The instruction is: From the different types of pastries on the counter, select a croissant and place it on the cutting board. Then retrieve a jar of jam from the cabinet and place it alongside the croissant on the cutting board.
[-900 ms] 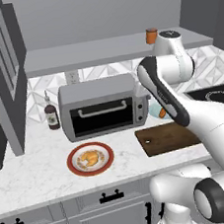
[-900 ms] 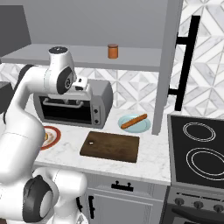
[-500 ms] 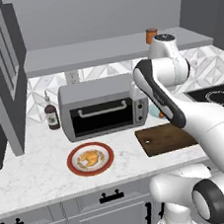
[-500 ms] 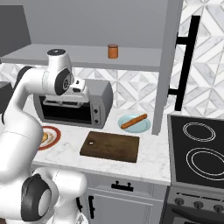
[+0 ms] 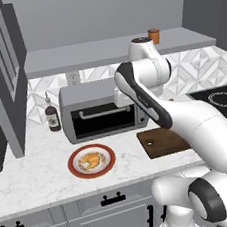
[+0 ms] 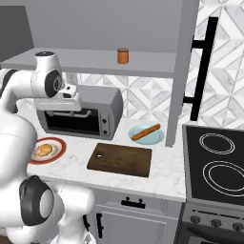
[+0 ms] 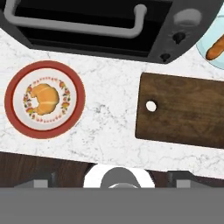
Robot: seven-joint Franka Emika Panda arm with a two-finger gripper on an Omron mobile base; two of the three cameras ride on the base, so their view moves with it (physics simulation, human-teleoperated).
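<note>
- Hand (image 7: 112, 183) high over the bench (image 7: 109, 118), fingers spread, empty: descending off-centre could clip the plate (image 7: 13, 118) rim, skidding the croissant (image 7: 45, 99).
- Stick pastry (image 7: 215, 48) could be mistaken for it.

No readable text, brands or numbers are showing anywhere. The toaster oven (image 5: 101, 112) front and its knobs are carrying no markings, the jar of jam (image 6: 123, 55) is showing a plain surface, the dark bottle (image 5: 52, 117) is showing a pale label with no readable text, and the red-rimmed plate (image 7: 17, 118) is only displaying a decorative dotted pattern around the croissant (image 7: 45, 98), no characters.
</note>
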